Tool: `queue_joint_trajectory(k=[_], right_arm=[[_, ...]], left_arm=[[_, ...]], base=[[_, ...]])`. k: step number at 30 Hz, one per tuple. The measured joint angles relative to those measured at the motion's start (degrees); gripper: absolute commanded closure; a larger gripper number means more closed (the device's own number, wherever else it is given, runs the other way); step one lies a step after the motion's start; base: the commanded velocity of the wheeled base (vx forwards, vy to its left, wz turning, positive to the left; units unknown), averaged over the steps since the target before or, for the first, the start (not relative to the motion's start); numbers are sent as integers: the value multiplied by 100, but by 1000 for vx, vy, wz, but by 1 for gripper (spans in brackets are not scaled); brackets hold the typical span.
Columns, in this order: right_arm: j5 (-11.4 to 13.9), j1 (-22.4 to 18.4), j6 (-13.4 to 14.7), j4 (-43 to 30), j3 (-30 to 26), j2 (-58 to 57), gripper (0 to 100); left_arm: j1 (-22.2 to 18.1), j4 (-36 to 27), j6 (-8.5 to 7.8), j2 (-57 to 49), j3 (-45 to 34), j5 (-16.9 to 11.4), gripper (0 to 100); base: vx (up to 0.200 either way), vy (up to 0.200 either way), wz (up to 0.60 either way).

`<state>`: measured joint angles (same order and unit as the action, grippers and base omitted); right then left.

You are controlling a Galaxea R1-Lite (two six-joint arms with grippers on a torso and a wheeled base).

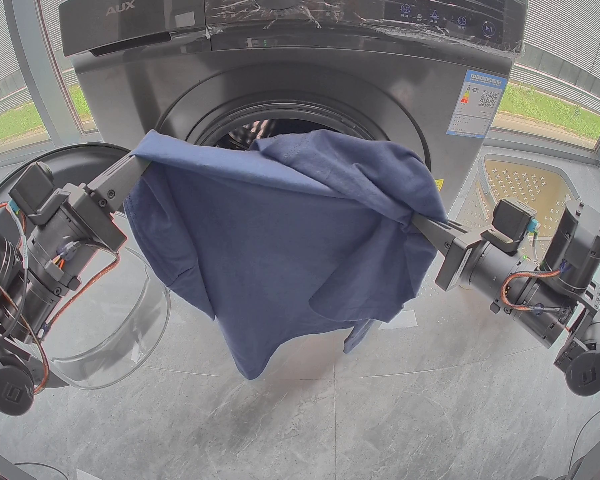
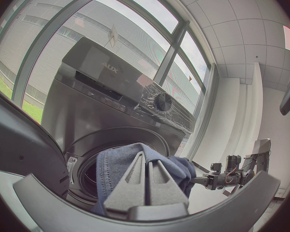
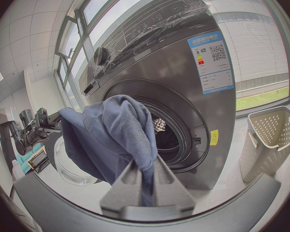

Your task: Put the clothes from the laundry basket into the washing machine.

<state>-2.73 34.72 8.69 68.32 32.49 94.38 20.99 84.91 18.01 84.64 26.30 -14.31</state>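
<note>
Your left gripper (image 1: 142, 161): jaws pinching one edge of blue shirt (image 1: 280, 235). Your right gripper (image 1: 419, 221): jaws pinching opposite edge. Shirt stretched between both, hanging in air just before washing machine (image 1: 133, 95), across its open drum mouth (image 1: 280, 127). Glass door (image 1: 113, 328) swung open on your left. Laundry basket (image 1: 523, 185) on floor (image 1: 380, 401) beside machine, on your right.

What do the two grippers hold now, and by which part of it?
Both hold one blue garment, stretched before the washing machine: the left gripper pinches one upper edge, the right gripper the opposite edge; the rest hangs down.
</note>
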Motion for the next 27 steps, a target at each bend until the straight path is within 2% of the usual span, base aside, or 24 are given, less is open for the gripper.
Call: queue_joint_trajectory(k=[4, 8, 13, 15, 19, 27], right_arm=[[20, 41, -7, -13, -110, -9, 0], [88, 98, -49, -28, -468, 0, 0], [529, 180, -148, 22, -1130, 94, 0], [610, 233, -169, 49, -1265, 182, 0], [625, 445, -166, 229, -1220, 441, 0], [579, 869, -87, 521, -724, 1058, 0]], left_arm=[[39, 0, 0, 1, 51, 2, 100], [89, -9, -5, 20, 82, -2, 100], [293, -11, -6, 48, 94, -7, 100], [389, -11, -6, 59, 101, -9, 100], [527, -11, -17, 72, 104, -13, 100], [911, -28, -93, 85, 90, -7, 100]], base=[[0, 0, 0], [0, 0, 0], [0, 0, 0], [0, 0, 0], [0, 0, 0], [0, 0, 0]])
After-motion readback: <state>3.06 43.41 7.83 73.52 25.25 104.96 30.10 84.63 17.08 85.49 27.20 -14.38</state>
